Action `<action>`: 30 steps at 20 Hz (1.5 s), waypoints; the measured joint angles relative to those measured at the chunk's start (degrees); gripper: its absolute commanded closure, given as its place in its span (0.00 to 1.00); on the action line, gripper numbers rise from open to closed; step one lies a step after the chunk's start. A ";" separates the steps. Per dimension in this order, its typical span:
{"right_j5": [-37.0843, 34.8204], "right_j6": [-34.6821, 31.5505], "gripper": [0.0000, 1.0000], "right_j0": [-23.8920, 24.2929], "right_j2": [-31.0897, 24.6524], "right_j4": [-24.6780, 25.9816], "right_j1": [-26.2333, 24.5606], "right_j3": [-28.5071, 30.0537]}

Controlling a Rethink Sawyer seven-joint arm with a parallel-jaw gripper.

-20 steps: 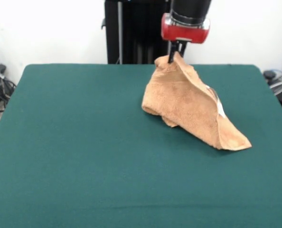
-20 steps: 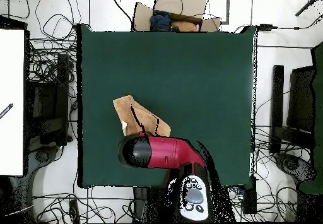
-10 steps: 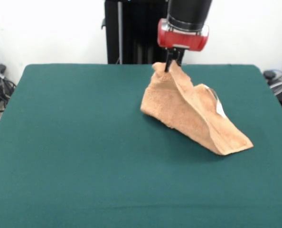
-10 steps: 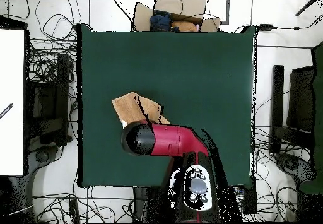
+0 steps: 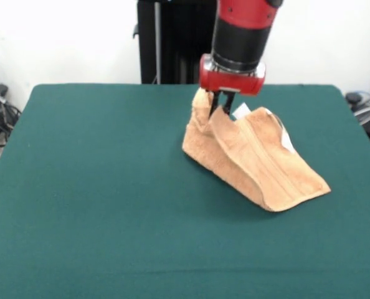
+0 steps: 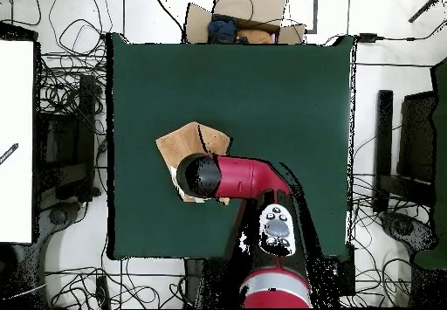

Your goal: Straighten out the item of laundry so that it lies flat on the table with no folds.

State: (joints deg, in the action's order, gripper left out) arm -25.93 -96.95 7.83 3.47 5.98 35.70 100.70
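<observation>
The item of laundry (image 5: pixel 253 159) is a peach-orange terry towel, bunched and folded, sloping down from a raised peak to a corner at the right front of the table (image 5: pixel 85 187). A white tag (image 5: pixel 242 111) shows near the peak. My gripper (image 5: pixel 220 107) hangs from the red and black arm and is shut on the towel's top fold, holding it a little off the green surface. From overhead, the towel (image 6: pixel 182 142) pokes out to the left of the arm's red head (image 6: pixel 229 175), which hides the gripper and much of the cloth.
A cardboard box (image 6: pixel 236 18) with clutter stands past the table's far edge in the overhead view. Cables cover the floor on all sides. A white board (image 6: pixel 16 141) lies at the left.
My gripper has moved toward the table's middle and lower, dragging the held fold with it. The towel has spread wider and its peak has dropped.
</observation>
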 measured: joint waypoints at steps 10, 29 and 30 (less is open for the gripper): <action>3.73 0.00 1.00 2.47 -0.14 1.07 -6.35 -5.09; 8.76 0.00 1.00 5.24 -0.39 4.99 -10.89 -9.60; 8.36 0.00 1.00 5.17 -0.40 5.01 -10.51 -9.55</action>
State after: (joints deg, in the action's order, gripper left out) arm -17.57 -96.95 13.00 3.08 10.99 25.18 91.15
